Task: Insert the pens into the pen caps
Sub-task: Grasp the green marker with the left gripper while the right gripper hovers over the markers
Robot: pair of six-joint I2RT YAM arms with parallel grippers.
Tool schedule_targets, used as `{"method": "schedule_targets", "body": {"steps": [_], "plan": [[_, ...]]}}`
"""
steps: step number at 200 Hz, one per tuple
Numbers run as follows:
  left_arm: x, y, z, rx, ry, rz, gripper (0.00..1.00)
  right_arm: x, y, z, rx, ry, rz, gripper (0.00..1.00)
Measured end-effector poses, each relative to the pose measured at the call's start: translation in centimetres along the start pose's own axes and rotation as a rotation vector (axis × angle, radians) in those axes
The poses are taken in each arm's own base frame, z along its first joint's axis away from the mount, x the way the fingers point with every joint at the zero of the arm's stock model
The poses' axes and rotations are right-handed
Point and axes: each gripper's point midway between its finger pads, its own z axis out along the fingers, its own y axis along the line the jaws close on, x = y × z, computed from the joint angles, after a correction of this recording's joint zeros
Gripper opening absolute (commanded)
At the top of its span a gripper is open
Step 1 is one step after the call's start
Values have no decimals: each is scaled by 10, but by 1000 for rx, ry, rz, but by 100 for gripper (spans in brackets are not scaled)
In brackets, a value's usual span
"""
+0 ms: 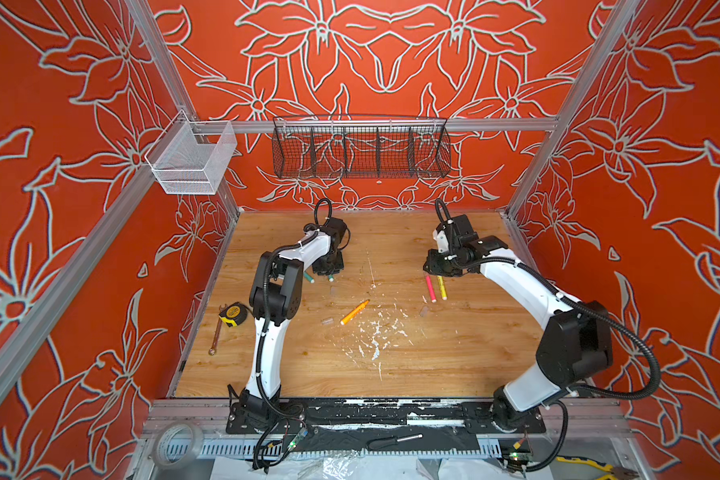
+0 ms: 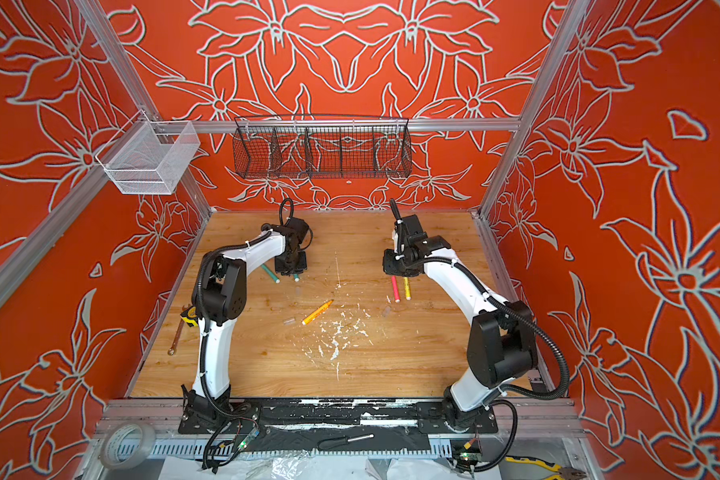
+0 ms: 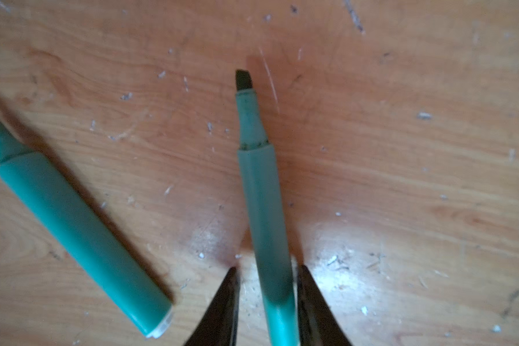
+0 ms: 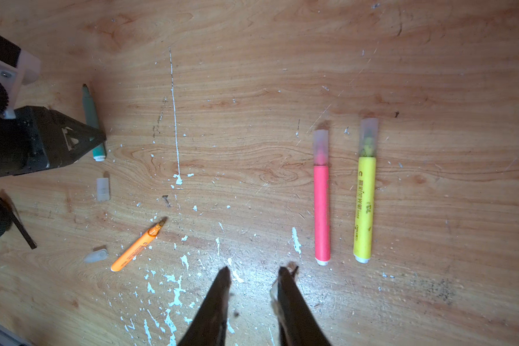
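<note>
The left claw point(image 3: 267, 269) is down over the far left part of the counter point(image 1: 454, 357). Its two black fingers point(image 3: 222, 308) are set narrow on either side of a teal pen point(image 3: 261, 194), close to the pen's butt end. One finger touches the barrel, while a sliver of wood shows on the other side (so I cannot tell whether the pen is truly pinched). The pen's dark chisel tip is bare. Near it, clear of the fingers, lies the second teal pen point(image 3: 72, 227), also uncapped, with its white butt end showing.

The right claw point(image 4: 254, 271) hangs over the far right part of the counter. Its fingers are a small gap apart, with only wood between them. Near it lie the pink pen point(image 4: 321, 209) and the yellow pen point(image 4: 364, 206), parallel and close but not touching. Each has a clear cap over its tip: the pink pen's cap point(image 4: 321, 146) and the yellow pen's cap point(image 4: 368, 134).

The orange pen point(image 4: 137, 245) lies slantwise near the middle, its tip bare. The first loose cap point(image 4: 96, 256) sits just beside its butt end. The second loose cap point(image 4: 103, 188) lies near the left claw. In a top view, the third loose cap point(image 1: 423, 311) lies near the pink pen's butt end.

A tape measure point(image 1: 234, 313) and a wrench point(image 1: 216, 336) lie on the counter, near its left edge.
</note>
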Motion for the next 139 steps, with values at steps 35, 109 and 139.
{"method": "schedule_targets", "body": {"steps": [35, 109, 139], "plan": [[-1, 2, 1, -5, -3, 8, 20, -2, 2, -4, -7, -13, -4, 29], [-1, 3, 1, -9, 0, 62, 6, -4, 6, -12, -23, -31, -8, 29], [0, 3, 0, -8, 2, 75, 5, -6, 8, -19, -31, -49, -11, 29]]}}
